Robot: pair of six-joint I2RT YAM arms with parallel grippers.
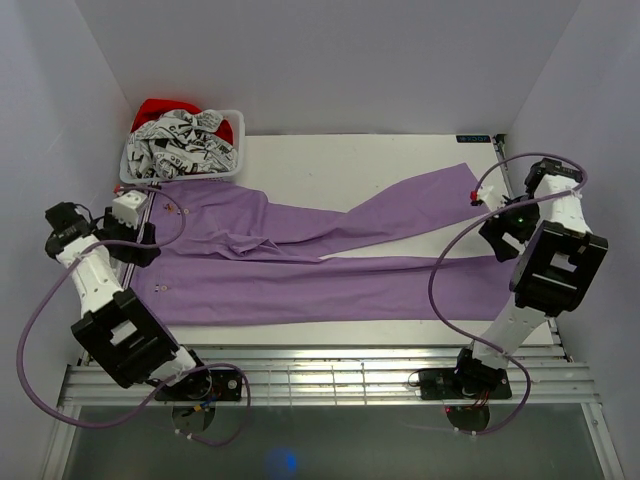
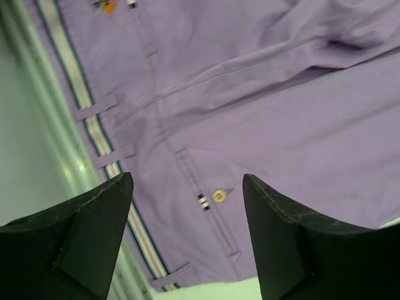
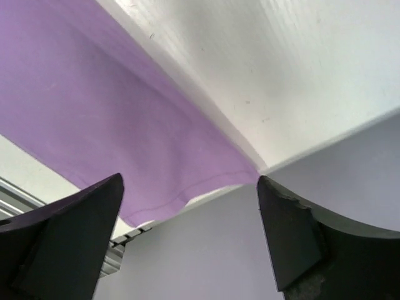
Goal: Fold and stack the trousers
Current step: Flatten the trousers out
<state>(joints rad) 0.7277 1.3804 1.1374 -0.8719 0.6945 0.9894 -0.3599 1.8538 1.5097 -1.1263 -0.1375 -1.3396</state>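
Lilac trousers (image 1: 300, 285) lie beside a full white basket (image 1: 180, 173); left hand (image 2: 187, 181) and right hand (image 3: 190, 181) gape empty.

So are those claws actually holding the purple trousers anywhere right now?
No, nothing is held. The left gripper is open near the waistband, the right gripper open near a leg hem; the trousers lie flat on the table.

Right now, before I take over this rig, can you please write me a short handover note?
Long lilac-purple soft-cloth trousers: spread across the white table, legs splayed apart.
Left tool: open, empty, above the pale striped waistband.
Right tool: open, empty, above a leg hem at the table's right edge.
Done: no fold yet.
Left: fold, then stack.
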